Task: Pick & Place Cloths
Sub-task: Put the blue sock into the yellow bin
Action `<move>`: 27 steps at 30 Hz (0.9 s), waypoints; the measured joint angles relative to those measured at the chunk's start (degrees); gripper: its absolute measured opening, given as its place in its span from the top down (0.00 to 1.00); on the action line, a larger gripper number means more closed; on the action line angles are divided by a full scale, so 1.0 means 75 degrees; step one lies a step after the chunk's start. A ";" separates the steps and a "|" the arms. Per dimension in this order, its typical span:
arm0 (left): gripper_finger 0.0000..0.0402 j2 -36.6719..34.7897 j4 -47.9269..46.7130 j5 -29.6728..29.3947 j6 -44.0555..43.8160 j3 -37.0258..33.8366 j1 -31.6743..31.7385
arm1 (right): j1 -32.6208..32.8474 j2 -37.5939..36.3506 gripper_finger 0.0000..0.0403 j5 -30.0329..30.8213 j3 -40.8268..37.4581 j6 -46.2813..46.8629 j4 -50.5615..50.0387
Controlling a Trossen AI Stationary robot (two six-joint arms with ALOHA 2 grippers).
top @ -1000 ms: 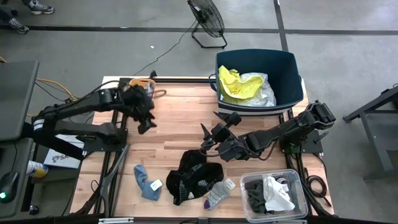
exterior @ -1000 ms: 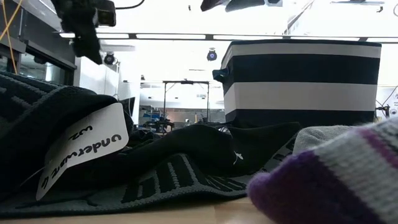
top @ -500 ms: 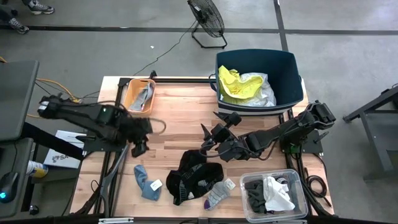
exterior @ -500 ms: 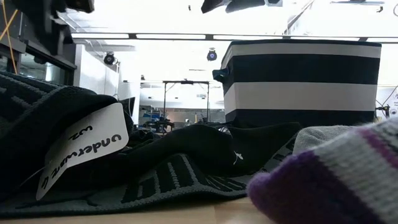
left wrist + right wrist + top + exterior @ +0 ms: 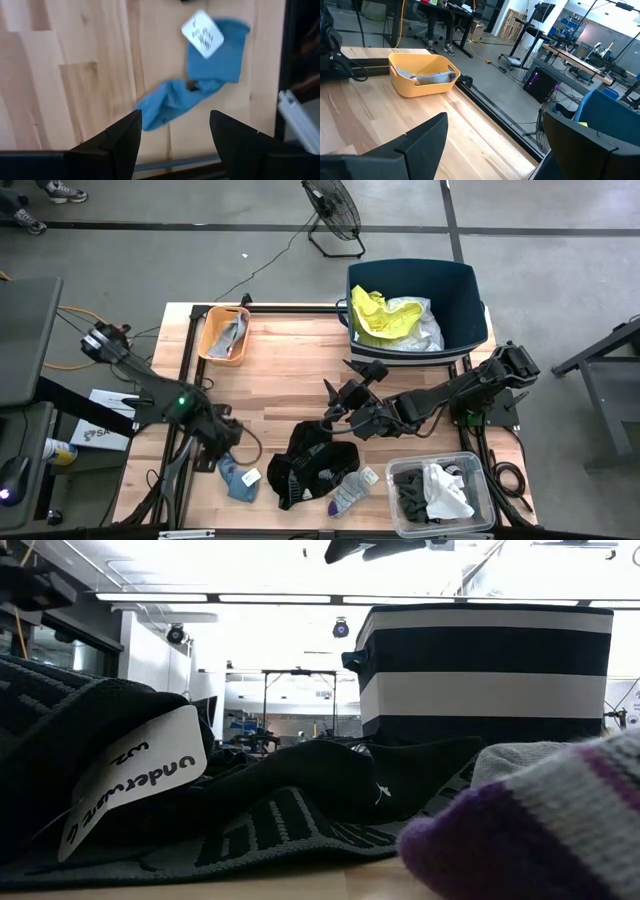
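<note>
A blue-grey sock (image 5: 240,478) with a white tag (image 5: 202,34) lies flat on the table near the front left. My left gripper (image 5: 222,454) hovers open just left of and above it; in the left wrist view its fingers (image 5: 172,142) frame the sock (image 5: 197,85) without touching. A black garment (image 5: 310,463) with a white label (image 5: 135,780) and a grey sock with a purple end (image 5: 350,492) lie at the front middle. My right gripper (image 5: 340,405) hangs open over the table's middle, holding nothing.
The navy tub (image 5: 465,300) at the back right holds neon yellow and white cloths (image 5: 392,320). An orange tray (image 5: 212,340) at the back left holds a grey cloth. A clear bin (image 5: 400,510) at the front right holds grey and white cloths. Bare wood lies between tray and tub.
My left gripper has swung from beside the orange tray toward the table's near edge and a little down, turning as it went, and now stands over the blue-grey sock. Its fingers stay open. The grey cloth in the tray has come into view.
</note>
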 joint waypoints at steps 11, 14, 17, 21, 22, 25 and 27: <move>0.43 0.1280 0.1298 0.0130 -0.0061 0.0000 -0.0679 | -0.0097 0.0000 0.20 -0.0286 0.0000 -0.0044 -0.0052; 0.43 0.1521 0.1552 0.0137 -0.0062 0.0000 -0.0674 | -0.0102 0.0000 0.20 -0.0373 0.0000 -0.0044 -0.0052; 0.43 0.1739 0.1603 0.0143 -0.0003 0.0000 -0.0676 | -0.0125 0.0000 0.20 -0.0373 0.0000 -0.0044 -0.0052; 0.40 0.2013 0.1593 0.0214 0.0146 0.0000 -0.0676 | -0.0134 0.0000 0.20 -0.0374 0.0000 -0.0044 -0.0052; 0.39 0.2082 0.1589 0.0317 0.0207 0.0000 -0.0676 | -0.0134 0.0000 0.20 -0.0374 0.0000 -0.0044 -0.0052; 0.34 0.2258 0.1574 0.0743 0.0525 0.0000 -0.0727 | -0.0134 0.0000 0.20 -0.0374 0.0000 -0.0044 -0.0052; 0.31 0.2353 0.1581 0.0924 0.0630 0.0000 -0.0793 | -0.0134 0.0000 0.20 -0.0374 0.0000 -0.0044 -0.0052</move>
